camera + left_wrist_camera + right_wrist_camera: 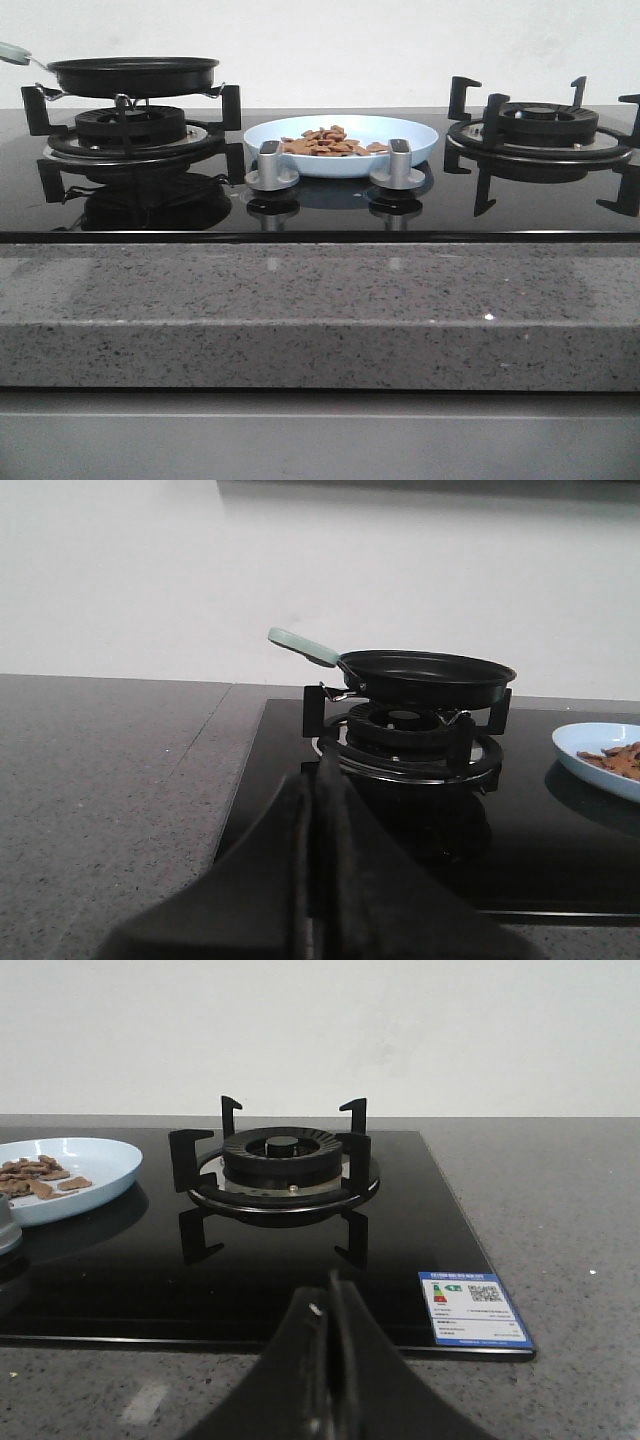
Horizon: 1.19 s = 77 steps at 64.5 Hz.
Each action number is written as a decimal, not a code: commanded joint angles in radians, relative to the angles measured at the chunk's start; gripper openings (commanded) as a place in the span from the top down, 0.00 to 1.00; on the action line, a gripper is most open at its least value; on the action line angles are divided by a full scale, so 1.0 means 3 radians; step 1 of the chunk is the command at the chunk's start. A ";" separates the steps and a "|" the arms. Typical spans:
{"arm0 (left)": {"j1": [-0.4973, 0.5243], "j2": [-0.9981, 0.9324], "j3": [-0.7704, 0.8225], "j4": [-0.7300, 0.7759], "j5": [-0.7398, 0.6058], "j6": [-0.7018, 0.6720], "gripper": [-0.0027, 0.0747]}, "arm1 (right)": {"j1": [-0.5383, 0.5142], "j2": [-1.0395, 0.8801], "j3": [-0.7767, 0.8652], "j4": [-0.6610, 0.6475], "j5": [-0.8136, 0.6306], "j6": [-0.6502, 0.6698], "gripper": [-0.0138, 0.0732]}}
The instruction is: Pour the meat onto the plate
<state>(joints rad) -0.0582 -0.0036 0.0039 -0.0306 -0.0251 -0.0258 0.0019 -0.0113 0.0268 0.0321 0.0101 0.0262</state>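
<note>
The meat (328,141) lies on the plate (420,140) as a loose pile of small, flat, irregular reddish-brown pieces, heaped a little left of the plate's middle. I see the plate as a round, shallow, pale blue dish with a glossy raised rim, sitting on the black glass hob (320,215) between the two burners, just behind the two silver control knobs (271,167). The glass is mirror-smooth and reflects the knobs, the plate and the grates.

On the left burner (130,128) rests a black frying pan (132,74), wide and shallow with a matte dark inside and a pale green handle (303,646) pointing left and away from the plate. It sits level on the angular black pan supports. The right burner (538,125) carries nothing; its ring cap and upright black prongs stand bare.

In front of the hob runs a speckled grey stone counter (320,300) with a grainy surface. A blue and white label (473,1307) is stuck on the near right corner of the glass.

My left gripper (315,880) has its dark fingers pressed together, holding nothing, low over the counter in front of the left burner. My right gripper (328,1370) is likewise pressed together and empty, in front of the right burner.
</note>
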 commanded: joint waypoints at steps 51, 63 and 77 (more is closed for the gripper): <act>-0.0024 -0.0053 0.0016 -0.0017 -0.0252 -0.0023 0.99 | -0.0119 -0.0054 -0.0017 -0.0107 -0.0372 0.0070 0.92; -0.0024 -0.0053 0.0016 -0.0017 -0.0252 -0.0023 0.99 | -0.0119 -0.0054 -0.0017 -0.0187 -0.0383 0.0195 0.92; -0.0024 -0.0053 0.0016 -0.0017 -0.0252 -0.0023 0.99 | -0.0119 -0.0054 -0.0017 -0.0232 -0.0396 0.0240 0.92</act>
<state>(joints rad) -0.0582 -0.0036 0.0039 -0.0306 -0.0251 -0.0258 -0.0300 -0.0113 0.0268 -0.0218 -0.0145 0.0956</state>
